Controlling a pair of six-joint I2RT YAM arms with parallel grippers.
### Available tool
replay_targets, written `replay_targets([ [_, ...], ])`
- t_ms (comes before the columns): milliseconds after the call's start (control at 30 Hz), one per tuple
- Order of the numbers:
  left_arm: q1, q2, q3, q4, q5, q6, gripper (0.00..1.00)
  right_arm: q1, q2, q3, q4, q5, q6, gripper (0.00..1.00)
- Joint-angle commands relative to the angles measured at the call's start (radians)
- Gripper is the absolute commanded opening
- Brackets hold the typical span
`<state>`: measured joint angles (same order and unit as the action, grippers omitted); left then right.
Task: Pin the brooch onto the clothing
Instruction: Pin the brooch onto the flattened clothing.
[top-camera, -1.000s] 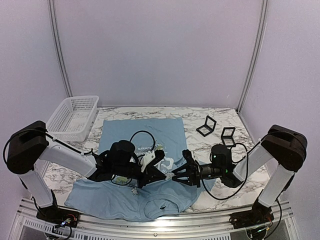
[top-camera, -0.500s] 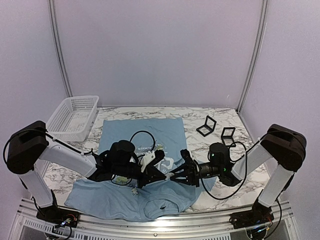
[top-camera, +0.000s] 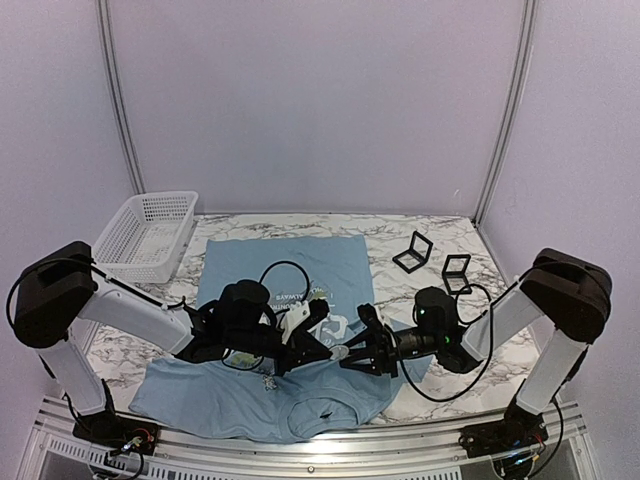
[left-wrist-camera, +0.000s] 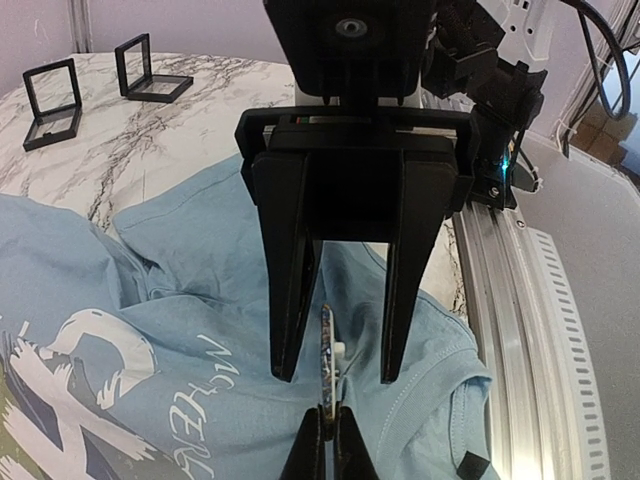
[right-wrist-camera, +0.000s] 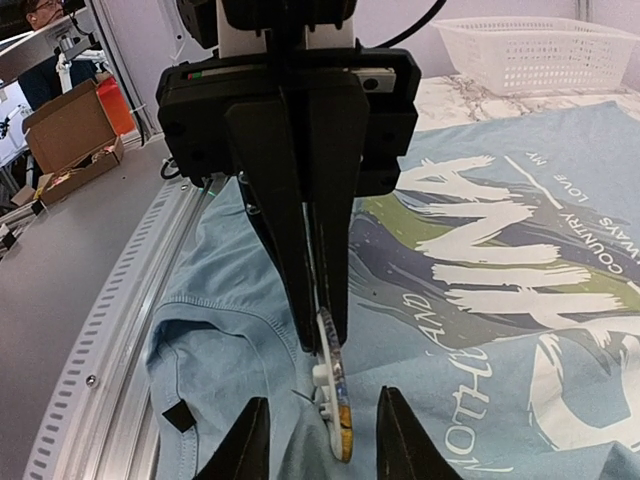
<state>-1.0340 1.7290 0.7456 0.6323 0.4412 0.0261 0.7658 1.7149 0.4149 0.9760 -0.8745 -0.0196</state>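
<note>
The left gripper (left-wrist-camera: 325, 428) has its fingers pressed together, pinching the brooch (left-wrist-camera: 326, 345) by its lower edge, so the small disc stands on edge above the shirt (left-wrist-camera: 190, 300). In the right wrist view the brooch (right-wrist-camera: 334, 395) shows a white fitting on one face and hangs at the tip of the left gripper (right-wrist-camera: 320, 335), over the plain blue cloth between the collar and the white lettering.

The right gripper (right-wrist-camera: 322, 440) faces it nose to nose with its fingers spread, one on each side of the disc and a gap showing on both sides. From above, the two grippers meet over the lower middle of the shirt (top-camera: 250, 395), the left gripper (top-camera: 330, 352) coming from the left and the right gripper (top-camera: 352, 356) from the right, with the brooch (top-camera: 341, 352) between them. Their black bodies and looping cables cover much of the print.

The shirt lies flat but wrinkled on the marble-patterned worktop (top-camera: 440, 235), its collar toward the near edge, where a metal rail (right-wrist-camera: 120, 320) runs. A white mesh basket (top-camera: 148, 235) sits at the far left corner, clear of the shirt's edge. Two small square black cases (top-camera: 412, 252) (top-camera: 456, 271) stand propped open at the far right, well apart from the grippers. A cardboard box (right-wrist-camera: 68, 130) sits off the worktop
</note>
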Motion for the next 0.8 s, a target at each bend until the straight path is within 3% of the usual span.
replay_targets([
  [0,0.000,-0.024,0.000,0.040,0.029,0.007,0.00,0.008,0.003,0.016,-0.016,0.007,-0.020,0.26],
  [233,-0.001,-0.023,0.000,0.040,0.036,0.008,0.00,0.007,-0.014,0.045,-0.062,0.019,-0.020,0.06],
  [767,-0.012,-0.019,0.004,0.040,0.025,0.021,0.00,0.006,-0.021,0.144,-0.194,0.005,0.025,0.02],
])
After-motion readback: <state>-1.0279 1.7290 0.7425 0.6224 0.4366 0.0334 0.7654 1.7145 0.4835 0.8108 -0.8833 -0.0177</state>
